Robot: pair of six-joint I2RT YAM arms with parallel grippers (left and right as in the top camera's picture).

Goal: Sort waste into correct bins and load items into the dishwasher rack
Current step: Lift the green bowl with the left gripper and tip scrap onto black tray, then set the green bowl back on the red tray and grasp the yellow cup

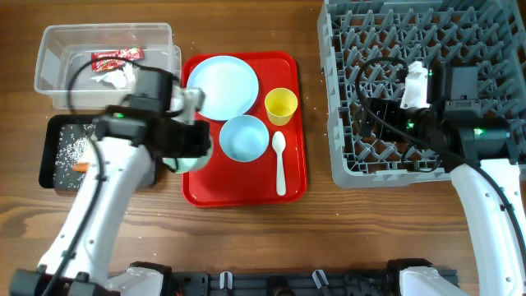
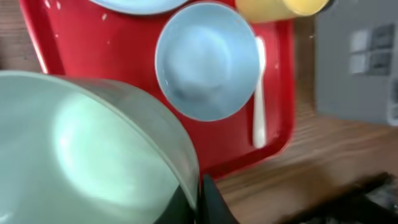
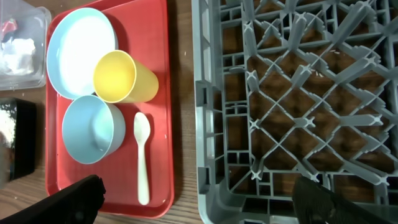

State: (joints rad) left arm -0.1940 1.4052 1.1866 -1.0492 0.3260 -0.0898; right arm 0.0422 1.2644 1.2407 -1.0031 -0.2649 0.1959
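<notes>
1 pale green bowl sits pinched in left pincer.

Open table strip separates red tray from rack.

Plate, bowl, cup, spoon on serving tray; rack right of it; tub, shallow tray left.

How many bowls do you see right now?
2. The light blue bowl sits on the red tray; the pale green bowl is held in the left pincer at the tray's left edge. None seem hidden.
</notes>
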